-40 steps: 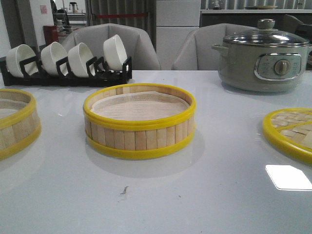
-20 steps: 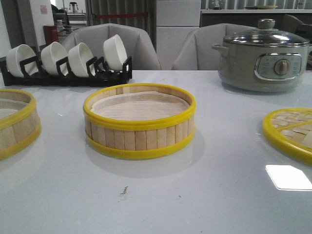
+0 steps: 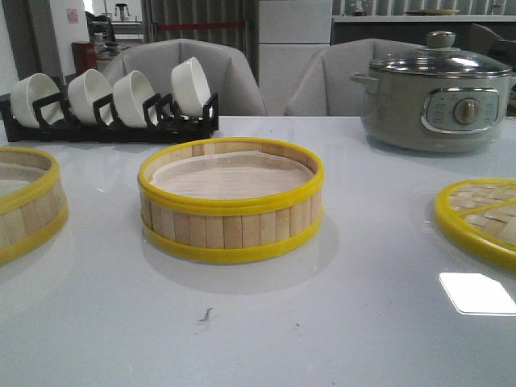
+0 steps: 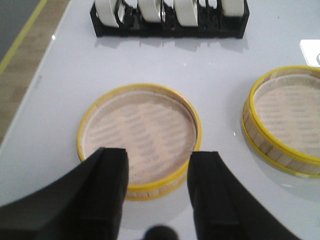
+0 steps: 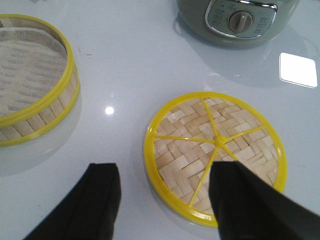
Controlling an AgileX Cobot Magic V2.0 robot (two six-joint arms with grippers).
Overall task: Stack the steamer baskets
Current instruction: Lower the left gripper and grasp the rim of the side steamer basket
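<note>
change since earlier: nothing has moved in the front view; both baskets, the lid and the pot sit where they were a second ago
centre steamer basket (image 3: pixel 230 201): upright in the middle of the bench (image 3: pixel 322 322), a pale paper liner lying inside it; also seen from the left wrist (image 4: pixel 282 120) and the right wrist (image 5: pixel 30 80)
left steamer basket (image 3: pixel 24 201): upright near the bench's left edge, well apart from the centre one, partly cut off in the front view; the left wrist camera shows it whole (image 4: pixel 140 137), also lined with paper
stacking so far: not begun, the two rings stand separately
how they will handle: my judgement is light, stiff bamboo walls with smooth plastic-looking yellow rims that may slip; the slats look thin, so a hard squeeze could crack them; the loose liner could shift if the ring tilts
where to take hold: likely across the wall, one finger inside and one outside just under the top rim, keeping the ring level
left end effector (image 4: pixel 157 180): released, jaws spread, hanging above the near wall of the left basket, touching nothing
right end effector (image 5: pixel 162 200): released, jaws wide, above the bench beside the woven lid (image 5: pixel 215 155), holding nothing
woven lid: flat on the bench at the right (image 3: pixel 480 218), yellow rim and spokes
grey pot (image 3: pixel 435 93): at the far right, glass lid on
bowl rack (image 3: pixel 109 101): at the far left, four white bowls on edge
</note>
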